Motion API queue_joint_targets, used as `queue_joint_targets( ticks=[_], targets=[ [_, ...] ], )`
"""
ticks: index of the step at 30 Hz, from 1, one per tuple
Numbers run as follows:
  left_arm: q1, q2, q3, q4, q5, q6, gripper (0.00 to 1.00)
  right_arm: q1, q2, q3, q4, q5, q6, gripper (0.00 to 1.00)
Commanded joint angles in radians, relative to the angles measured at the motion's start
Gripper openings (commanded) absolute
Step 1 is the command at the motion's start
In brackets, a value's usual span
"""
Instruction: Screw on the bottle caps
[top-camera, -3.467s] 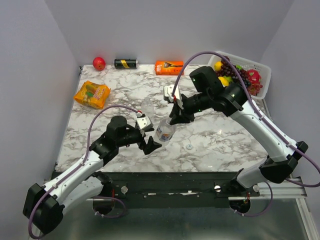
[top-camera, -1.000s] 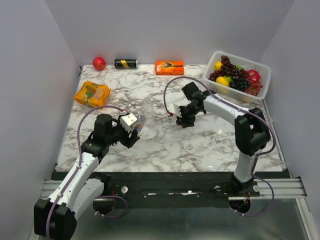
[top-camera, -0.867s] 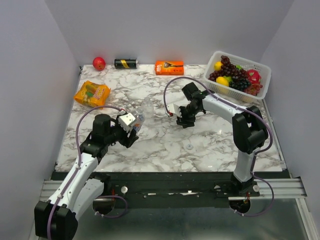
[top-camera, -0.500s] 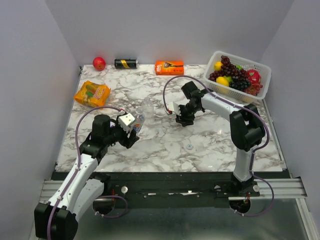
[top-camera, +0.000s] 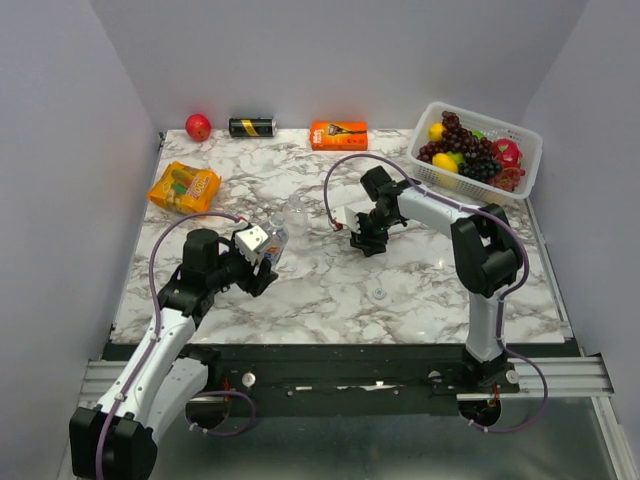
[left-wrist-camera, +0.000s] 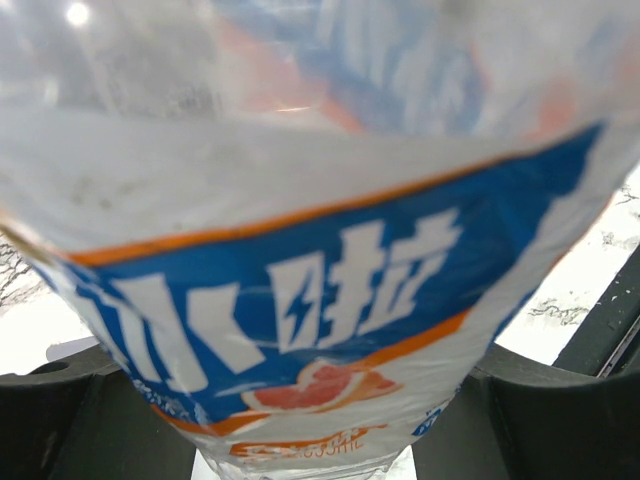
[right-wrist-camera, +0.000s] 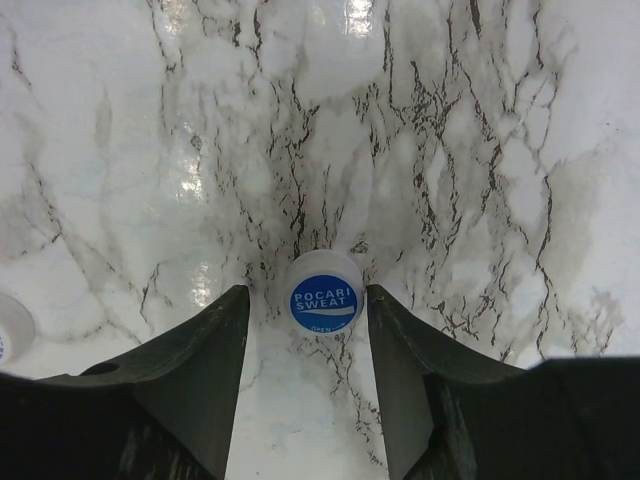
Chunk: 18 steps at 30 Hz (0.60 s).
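Bottle cap (top-camera: 379, 293), whitish, lies flat on the marble table (top-camera: 440, 290) in the top view, left of the fruit basket (top-camera: 528, 136) and closer to the arms' bases than the basket is. The right gripper (top-camera: 365, 241) hangs low over the marble, also left of the basket and a little farther from the bases than that cap; from above I cannot tell how its jaws stand. The left gripper (top-camera: 265, 258) is much farther left of the basket, with a clear bottle (top-camera: 276, 238) at its fingers.

The left wrist view is filled by the bottle (left-wrist-camera: 320, 250): a blue label band with white characters, orange edging and a fruit picture below. The dark fingers (left-wrist-camera: 70, 420) press in on it from both sides, clamped on its body.

In the right wrist view a blue-topped cap (right-wrist-camera: 323, 293), printed POCARI SWEAT, sits flat on the marble between the fingers (right-wrist-camera: 190, 380), which are spread apart, one just beside each side of it. Whether they touch it I cannot tell. A whitish cap (right-wrist-camera: 8, 330) is cut off by the left edge.
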Motion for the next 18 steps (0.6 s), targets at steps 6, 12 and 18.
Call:
queue_joint_targets(
  ticks=[6,12,18],
  targets=[
    [0.029,-0.021,-0.012,0.013,0.037,-0.013,0.00,-0.005,0.024,0.033,0.006,0.019,0.012,0.57],
    [0.033,-0.020,-0.012,0.013,0.045,-0.010,0.00,-0.005,0.035,0.039,0.000,0.016,0.016,0.48],
    [0.033,-0.012,-0.009,0.010,0.063,-0.002,0.00,-0.005,0.009,0.004,0.013,0.027,0.007,0.40]
  ],
)
